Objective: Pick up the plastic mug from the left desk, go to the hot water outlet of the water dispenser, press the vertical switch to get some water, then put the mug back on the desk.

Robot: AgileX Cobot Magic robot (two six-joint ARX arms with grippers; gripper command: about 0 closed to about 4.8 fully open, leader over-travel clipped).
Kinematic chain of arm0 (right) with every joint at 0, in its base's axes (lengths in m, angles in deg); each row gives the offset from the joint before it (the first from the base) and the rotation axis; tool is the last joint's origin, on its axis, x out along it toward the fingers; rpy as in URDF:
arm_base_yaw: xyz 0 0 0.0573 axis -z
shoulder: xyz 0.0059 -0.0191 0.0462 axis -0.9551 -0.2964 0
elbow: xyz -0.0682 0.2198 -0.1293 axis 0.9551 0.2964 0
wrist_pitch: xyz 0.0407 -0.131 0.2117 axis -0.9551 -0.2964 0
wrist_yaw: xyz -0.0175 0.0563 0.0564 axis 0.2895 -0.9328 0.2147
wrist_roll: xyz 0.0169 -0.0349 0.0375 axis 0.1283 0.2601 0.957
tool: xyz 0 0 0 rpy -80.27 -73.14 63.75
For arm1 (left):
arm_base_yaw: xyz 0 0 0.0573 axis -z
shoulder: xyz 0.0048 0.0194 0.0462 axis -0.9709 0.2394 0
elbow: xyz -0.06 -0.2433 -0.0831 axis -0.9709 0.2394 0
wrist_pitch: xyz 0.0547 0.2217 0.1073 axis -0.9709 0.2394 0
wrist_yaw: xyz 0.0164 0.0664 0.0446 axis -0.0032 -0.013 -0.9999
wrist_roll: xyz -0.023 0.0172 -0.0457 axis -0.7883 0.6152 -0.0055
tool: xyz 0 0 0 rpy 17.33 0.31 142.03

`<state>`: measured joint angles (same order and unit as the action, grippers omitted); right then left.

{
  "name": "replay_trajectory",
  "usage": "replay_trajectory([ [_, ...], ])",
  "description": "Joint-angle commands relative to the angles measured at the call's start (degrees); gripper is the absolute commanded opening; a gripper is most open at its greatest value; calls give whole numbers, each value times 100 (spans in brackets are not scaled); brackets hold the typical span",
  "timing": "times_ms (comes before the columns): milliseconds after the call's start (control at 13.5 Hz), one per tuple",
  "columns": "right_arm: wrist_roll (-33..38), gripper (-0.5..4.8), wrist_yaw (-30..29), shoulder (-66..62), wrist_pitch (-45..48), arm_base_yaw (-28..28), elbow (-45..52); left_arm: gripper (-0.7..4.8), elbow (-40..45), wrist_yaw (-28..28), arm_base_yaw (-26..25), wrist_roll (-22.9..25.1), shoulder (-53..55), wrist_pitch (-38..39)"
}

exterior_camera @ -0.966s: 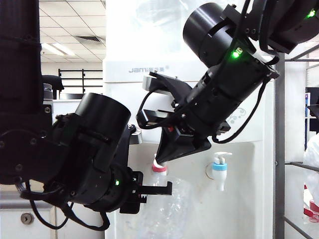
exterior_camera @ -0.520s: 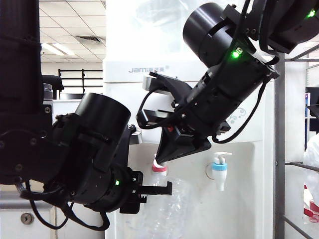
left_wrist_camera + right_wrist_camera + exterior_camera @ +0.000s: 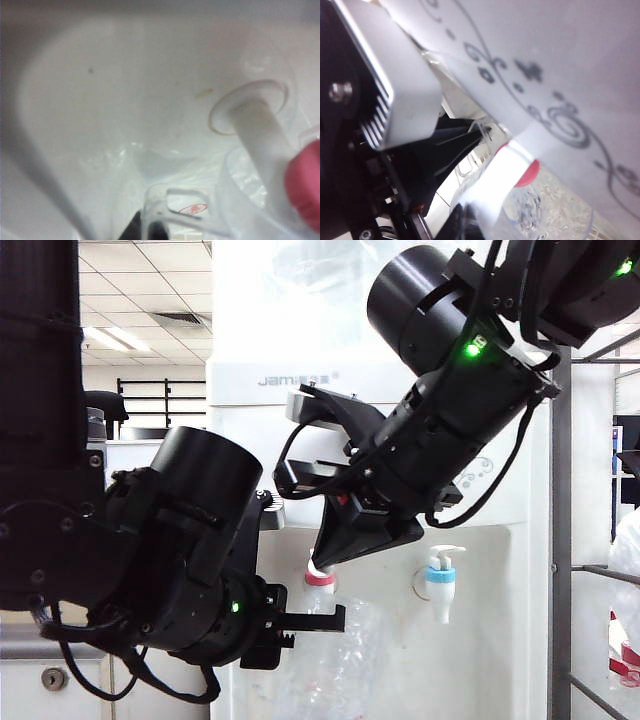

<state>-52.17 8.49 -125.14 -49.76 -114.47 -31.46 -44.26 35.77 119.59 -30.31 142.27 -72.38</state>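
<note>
arms: black, cylindrical | cables: black | lights: green | bracket: grey ribbed

I am seeing one water dispenser (image 3: 250, 440), two taps, one with a red collar (image 3: 319, 578) and one blue (image 3: 441, 575), one clear mug (image 3: 335, 655), and my two arms.

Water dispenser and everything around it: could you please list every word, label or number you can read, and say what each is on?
"Jami" in grey letters on the front of the water dispenser; the small characters right after it are too small to read.
A round red-printed mark seen through the mug in the left wrist view is too blurred to read.
Nothing else carries readable text.
</note>
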Motion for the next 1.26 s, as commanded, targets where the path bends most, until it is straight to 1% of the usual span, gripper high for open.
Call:
replay_trajectory([
  [74,-4,-5,52,146,-138,0,15,-5,-39,-566,-197,-26,20,273],
  [297,-101,-5,46,1014,-72,-11,15,-5,-42,-568,-197,-26,20,273],
  [520,-103,-5,33,2450,-688,-11,17,-5,-48,-566,-197,-26,20,273],
  [669,-275,-5,105,3209,-931,-9,22,-5,-50,-566,-197,-26,20,273],
  [817,-476,-5,343,3823,-1165,20,39,-5,-50,-566,-197,-26,20,273],
  [891,-577,-5,310,4105,-1405,22,157,-5,-50,-566,-197,-26,20,273],
  [1040,-549,-5,-83,4590,-1421,-22,575,-5,-50,-566,-197,-26,20,273],
  [1114,-535,-5,-188,4813,-1399,-46,750,-5,-52,-566,-197,-26,20,273],
  [1263,-533,-5,-186,5353,-1274,-83,1187,-5,-55,-566,-197,-26,20,273],
])
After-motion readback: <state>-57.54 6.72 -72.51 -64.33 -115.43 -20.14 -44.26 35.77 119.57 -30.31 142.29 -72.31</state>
